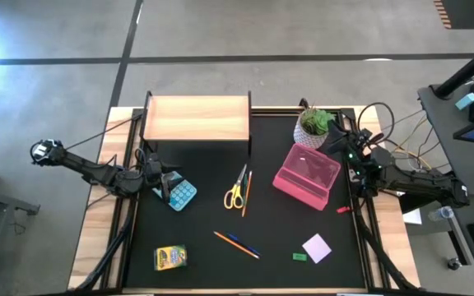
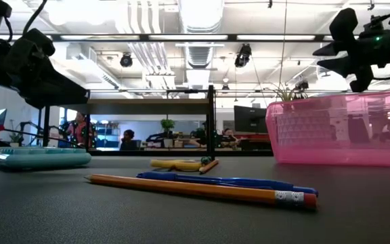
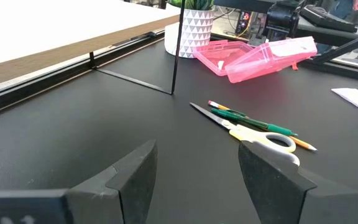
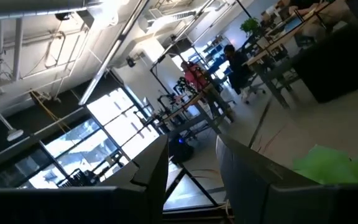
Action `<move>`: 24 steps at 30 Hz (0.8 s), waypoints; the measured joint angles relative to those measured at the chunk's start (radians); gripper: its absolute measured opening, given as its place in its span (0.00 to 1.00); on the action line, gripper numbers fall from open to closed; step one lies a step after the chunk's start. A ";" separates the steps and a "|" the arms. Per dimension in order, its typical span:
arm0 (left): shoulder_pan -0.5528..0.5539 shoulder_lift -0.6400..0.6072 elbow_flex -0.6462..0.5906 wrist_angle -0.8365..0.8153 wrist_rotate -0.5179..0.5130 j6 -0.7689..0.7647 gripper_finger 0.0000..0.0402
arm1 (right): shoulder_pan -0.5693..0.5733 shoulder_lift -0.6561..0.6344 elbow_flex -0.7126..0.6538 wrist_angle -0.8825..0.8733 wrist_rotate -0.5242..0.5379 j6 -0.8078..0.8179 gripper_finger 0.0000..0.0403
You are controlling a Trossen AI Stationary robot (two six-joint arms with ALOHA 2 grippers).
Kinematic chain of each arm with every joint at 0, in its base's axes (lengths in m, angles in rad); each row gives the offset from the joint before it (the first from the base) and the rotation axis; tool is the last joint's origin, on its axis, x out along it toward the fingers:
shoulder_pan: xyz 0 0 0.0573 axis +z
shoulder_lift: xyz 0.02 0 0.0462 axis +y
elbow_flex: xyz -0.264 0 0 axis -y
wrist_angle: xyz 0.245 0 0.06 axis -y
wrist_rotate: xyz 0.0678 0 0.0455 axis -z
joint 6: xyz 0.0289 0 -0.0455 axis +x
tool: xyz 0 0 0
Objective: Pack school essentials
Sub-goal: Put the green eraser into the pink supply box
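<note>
Overhead, the black worktop (image 1: 196,193) carries the school things scattered across it. Yellow-handled scissors (image 1: 235,194) lie near its middle, blades toward the far edge, with a thin orange pencil (image 1: 246,194) just beside them. Closer to the near edge, another orange pencil (image 1: 230,242) and a blue pen (image 1: 245,245) lie side by side. A yellow crayon box (image 1: 169,257) sits toward the near left corner. A tiny green eraser (image 1: 299,256) and a pale lilac square note pad (image 1: 317,247) lie close together toward the near right corner. A light-blue calculator (image 1: 181,194) rests by the left edge.

A pink translucent plastic case (image 1: 307,176) stands open toward the right edge, with a potted green plant in a white patterned pot (image 1: 313,128) just behind it near the far right corner. A wooden shelf on a thin black frame (image 1: 196,117) stands at the left half of the far edge.

The left gripper (image 1: 164,185) hovers at the left edge just beside the calculator, fingers (image 3: 135,177) spread apart and holding nothing. The right gripper (image 1: 343,141) is raised at the right edge, beside the plant and the case; its fingers (image 4: 244,171) are parted and empty.
</note>
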 joint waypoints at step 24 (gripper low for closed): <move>0.000 0.000 0.000 0.000 0.000 0.000 0.52 | 0.000 0.000 0.000 0.032 -0.076 0.342 0.32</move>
